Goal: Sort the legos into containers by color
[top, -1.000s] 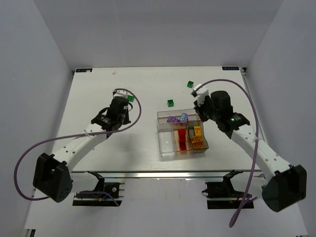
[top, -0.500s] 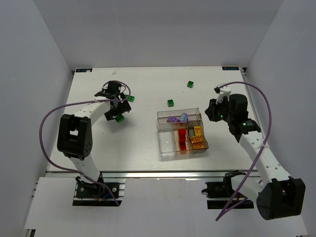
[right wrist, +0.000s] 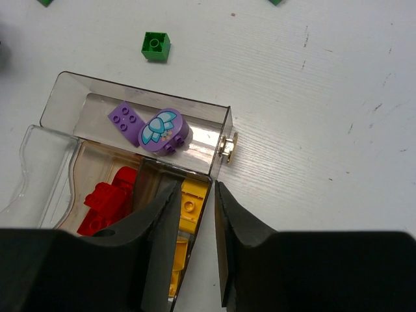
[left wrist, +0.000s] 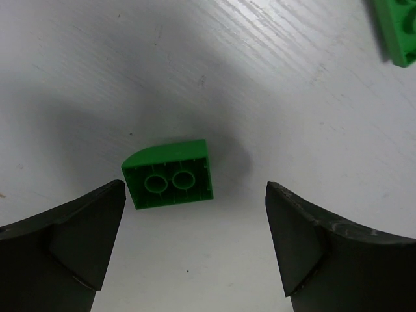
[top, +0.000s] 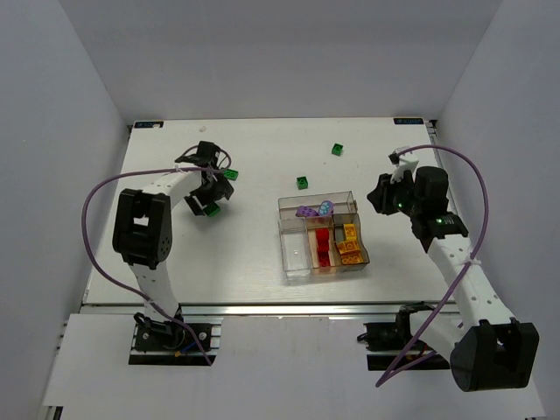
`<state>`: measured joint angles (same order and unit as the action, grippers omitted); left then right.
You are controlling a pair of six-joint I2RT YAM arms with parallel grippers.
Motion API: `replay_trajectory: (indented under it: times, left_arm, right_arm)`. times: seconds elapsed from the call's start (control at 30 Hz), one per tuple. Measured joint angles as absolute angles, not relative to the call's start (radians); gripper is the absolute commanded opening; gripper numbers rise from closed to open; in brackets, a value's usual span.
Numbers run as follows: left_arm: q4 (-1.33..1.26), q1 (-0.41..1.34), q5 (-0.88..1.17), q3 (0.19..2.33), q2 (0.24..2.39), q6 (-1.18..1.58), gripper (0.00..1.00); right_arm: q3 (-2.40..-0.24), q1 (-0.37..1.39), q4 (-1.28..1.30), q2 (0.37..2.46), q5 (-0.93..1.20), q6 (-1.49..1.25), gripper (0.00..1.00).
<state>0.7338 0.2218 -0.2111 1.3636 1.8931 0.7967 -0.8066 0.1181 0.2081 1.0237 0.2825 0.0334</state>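
My left gripper (left wrist: 195, 195) is open wide, low over the table at the far left (top: 210, 198). An upturned green lego (left wrist: 170, 182) lies just ahead of the gap, nearer the left finger. A second green lego (left wrist: 398, 32) lies beyond it (top: 231, 174). The containers tray (top: 294, 254) holds a purple brick (right wrist: 123, 121), a lilac rounded piece (right wrist: 165, 130), red legos (right wrist: 107, 201) and yellow legos (right wrist: 192, 201) in separate compartments. My right gripper (right wrist: 197, 185) hovers above the tray's right edge, open a narrow gap and empty.
Two more green legos (top: 302, 182) (top: 337, 149) lie on the white table behind the tray; one shows in the right wrist view (right wrist: 156, 46). The tray has a small metal latch (right wrist: 227, 146). Purple cables loop from both arms.
The left arm came down toward the table and its jaws opened wide over the green lego. The right arm drew back rightward from the tray and its jaws parted slightly.
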Motion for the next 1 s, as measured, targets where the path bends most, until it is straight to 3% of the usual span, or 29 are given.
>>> replay_trajectory:
  times: [0.23,0.53,0.8,0.93,1.0]
  left_arm:
    - [0.746,0.215,-0.217,1.362,1.923,0.802,0.97]
    - [0.732,0.203,-0.217,1.362,1.93,0.802,0.8]
    - [0.73,0.2,-0.214,1.362,1.955,0.797,0.7]
    - [0.73,0.2,-0.205,1.362,1.956,0.791,0.55]
    - [0.729,0.2,-0.199,1.362,1.955,0.782,0.4]
  right_arm:
    - [-0.806,0.093,0.208,1.022,0.299,0.033,0.33]
    - [-0.806,0.067,0.208,1.022,0.318,0.032,0.33]
    - [-0.806,0.043,0.208,1.021,0.334,0.031,0.34]
    - [-0.806,0.034,0.208,1.02,0.344,0.029,0.33]
    - [-0.806,0.029,0.208,1.018,0.345,0.029,0.33]
